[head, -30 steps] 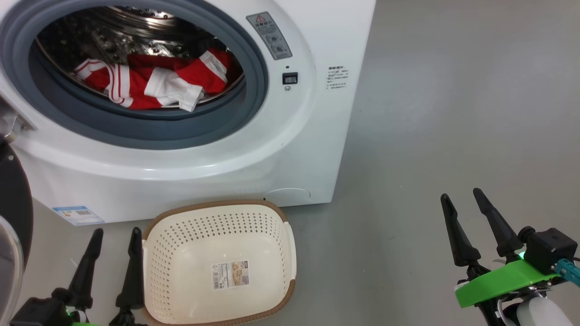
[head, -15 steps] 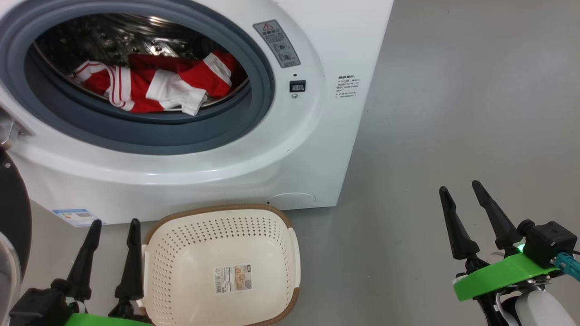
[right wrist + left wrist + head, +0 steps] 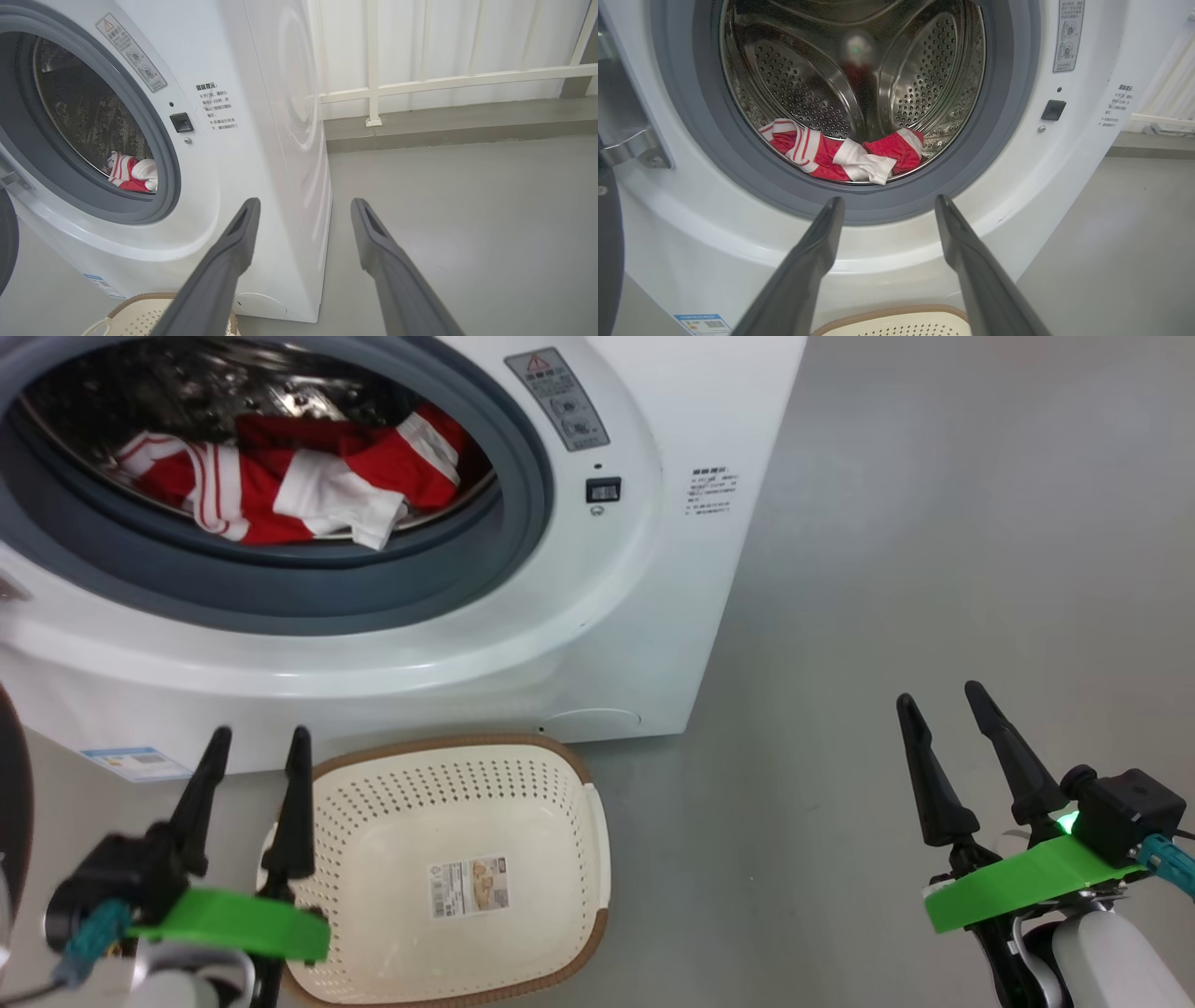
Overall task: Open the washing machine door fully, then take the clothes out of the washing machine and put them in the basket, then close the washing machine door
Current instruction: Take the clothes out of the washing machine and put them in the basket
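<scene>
- Washing machine door (image 3: 9, 784) is seen at the far left edge as a strip of black rim, swung clear of the opening.
- The left gripper (image 3: 261, 735) is held with its fingers spread wide and nothing between them, at the left rim of the basket (image 3: 523, 803); in its wrist view it is aimed at the drum opening.
- The clothes (image 3: 280, 490) are left lying low in the steel drum, just behind the grey gasket (image 3: 308, 593), touched by neither gripper.
- The washing machine (image 3: 653, 616) is stood on the grey floor (image 3: 934, 523).
- The basket is set on the floor just before the machine, its label sticker (image 3: 470, 887) plainly shown.
- The right gripper (image 3: 938, 695) is spread wide, nothing being held, well right of the machine.
</scene>
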Robot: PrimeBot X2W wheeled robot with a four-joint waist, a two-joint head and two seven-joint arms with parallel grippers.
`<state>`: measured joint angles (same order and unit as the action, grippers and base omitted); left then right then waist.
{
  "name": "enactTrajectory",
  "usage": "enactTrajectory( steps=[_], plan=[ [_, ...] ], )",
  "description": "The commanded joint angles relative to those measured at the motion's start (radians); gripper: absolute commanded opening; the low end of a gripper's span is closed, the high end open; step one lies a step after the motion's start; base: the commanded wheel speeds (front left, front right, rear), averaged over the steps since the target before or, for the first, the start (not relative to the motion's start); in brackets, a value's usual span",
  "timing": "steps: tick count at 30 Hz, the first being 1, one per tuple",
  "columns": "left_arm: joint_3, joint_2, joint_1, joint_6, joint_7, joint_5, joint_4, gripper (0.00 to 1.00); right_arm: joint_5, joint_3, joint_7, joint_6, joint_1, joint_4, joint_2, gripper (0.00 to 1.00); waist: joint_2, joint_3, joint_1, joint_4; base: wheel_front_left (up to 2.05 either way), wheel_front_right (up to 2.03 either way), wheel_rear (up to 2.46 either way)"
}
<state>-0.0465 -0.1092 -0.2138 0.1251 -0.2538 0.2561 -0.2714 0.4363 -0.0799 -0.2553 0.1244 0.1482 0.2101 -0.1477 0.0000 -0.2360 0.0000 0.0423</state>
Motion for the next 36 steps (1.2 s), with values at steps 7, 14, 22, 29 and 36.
enactTrajectory(
  steps=[7,14,22,29,36],
  plan=[
    [0.007,-0.037,-0.251,0.004,-0.008,-0.055,-0.221,1.0,-0.01,-0.034,-0.006,0.006,0.049,-0.028,0.016,1.0,0.0,-0.075,0.0,0.045,0.0,0.0,0.0],
    [0.048,-0.076,-0.524,-0.002,0.045,-0.091,-0.459,1.0,-0.01,-0.038,-0.006,0.006,0.082,-0.032,0.043,1.0,0.0,-0.143,0.0,0.084,0.0,0.0,0.0],
    [0.061,-0.113,-0.732,-0.009,0.166,-0.095,-0.636,1.0,-0.011,-0.053,-0.006,0.006,0.111,-0.033,0.061,1.0,0.0,-0.19,0.0,0.112,0.0,0.0,0.0],
    [0.092,-0.158,-0.88,-0.018,0.185,-0.124,-0.752,1.0,-0.01,-0.078,-0.006,0.006,0.139,-0.037,0.077,1.0,0.0,-0.234,0.0,0.139,0.0,0.0,0.0],
    [0.118,-0.207,-0.992,-0.031,0.174,-0.15,-0.843,1.0,-0.007,-0.108,-0.006,0.006,0.172,-0.036,0.087,1.0,0.0,-0.279,0.0,0.166,0.0,0.0,0.0]
  ],
)
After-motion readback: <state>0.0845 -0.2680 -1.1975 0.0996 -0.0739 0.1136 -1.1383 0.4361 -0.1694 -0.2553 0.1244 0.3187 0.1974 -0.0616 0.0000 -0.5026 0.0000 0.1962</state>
